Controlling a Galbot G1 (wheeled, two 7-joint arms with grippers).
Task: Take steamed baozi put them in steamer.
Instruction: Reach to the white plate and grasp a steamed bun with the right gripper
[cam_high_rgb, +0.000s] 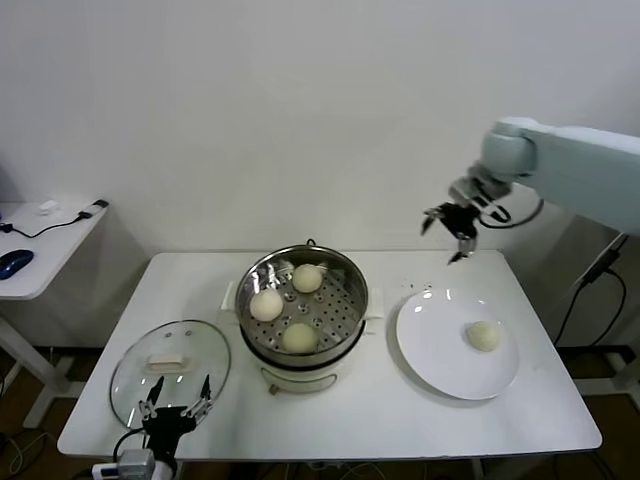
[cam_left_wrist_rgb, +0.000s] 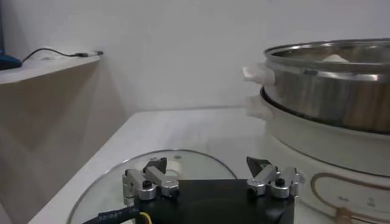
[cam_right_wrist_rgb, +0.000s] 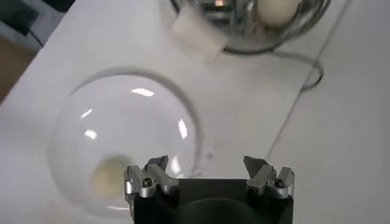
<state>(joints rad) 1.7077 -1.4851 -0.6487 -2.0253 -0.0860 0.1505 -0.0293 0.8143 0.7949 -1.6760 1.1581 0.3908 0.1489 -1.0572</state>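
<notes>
Right fingers: the right gripper (cam_high_rgb: 449, 233) hangs in the air above the far edge of the table, beyond the plate, its fingers (cam_right_wrist_rgb: 149, 176) spread wide with nothing between them
Left fingers: the left gripper (cam_high_rgb: 176, 406) sits low at the near edge of the table, just over the near rim of the glass lid; its fingers (cam_left_wrist_rgb: 153, 178) are spread too and hold nothing
Last baozi: one steamed baozi (cam_high_rgb: 484, 336) lies alone on the right part of the plate, apart from the rim; in the right wrist view it shows as a pale round shape (cam_right_wrist_rgb: 108, 176) under the gripper
Baozi in pot: three more rest on the perforated tray, one toward the far side (cam_high_rgb: 307, 277), one to the left (cam_high_rgb: 266, 305), one toward the near side (cam_high_rgb: 299, 338), none touching
Steamer: the steamer (cam_high_rgb: 345, 266) stands mid-table on its cream base, uncovered
Plate: the white plate (cam_high_rgb: 430, 340) lies just to the right of the steamer, apart from it
Lid: the glass lid (cam_high_rgb: 135, 360) with its white handle lies flat to the left of the steamer
Table: a white table (cam_high_rgb: 520, 420) carries all of it
Progress: three of four buns look placed; one is left on the plate
Next, as a guess: the right gripper is nearest the last bun and would have to descend onto it, close gently on the soft dough, and carry it to the free right part of the tray
Risk: squeezing too hard could dent the bun
</notes>
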